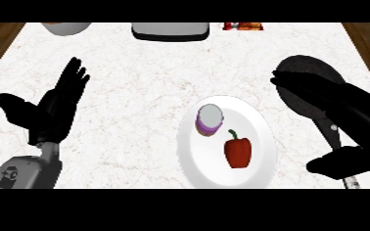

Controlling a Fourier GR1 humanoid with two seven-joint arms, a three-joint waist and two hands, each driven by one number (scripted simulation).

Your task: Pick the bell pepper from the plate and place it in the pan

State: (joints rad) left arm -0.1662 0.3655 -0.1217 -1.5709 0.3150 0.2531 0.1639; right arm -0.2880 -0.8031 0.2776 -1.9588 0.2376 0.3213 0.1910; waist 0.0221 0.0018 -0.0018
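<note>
White counter (pixel 145 78): purple can beside bell pepper (pixel 239 151) on plate (pixel 189 162).

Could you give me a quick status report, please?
Left robot hand open, resting. Right robot hand open over pan. Bell pepper on plate, beside purple can.

White marbled table (pixel 137 103) with wooden strips at its far left and right corners.

Directly on it: a white plate (pixel 262 127) near the front, right of centre; a black pan (pixel 307 71) just right of the plate, partly covered; at the far edge a white bowl (pixel 66 28) at left, a grey-and-black appliance (pixel 171 31) at centre, and a red-orange packet (pixel 243 26) beside it, all cut off by the view's top.
</note>
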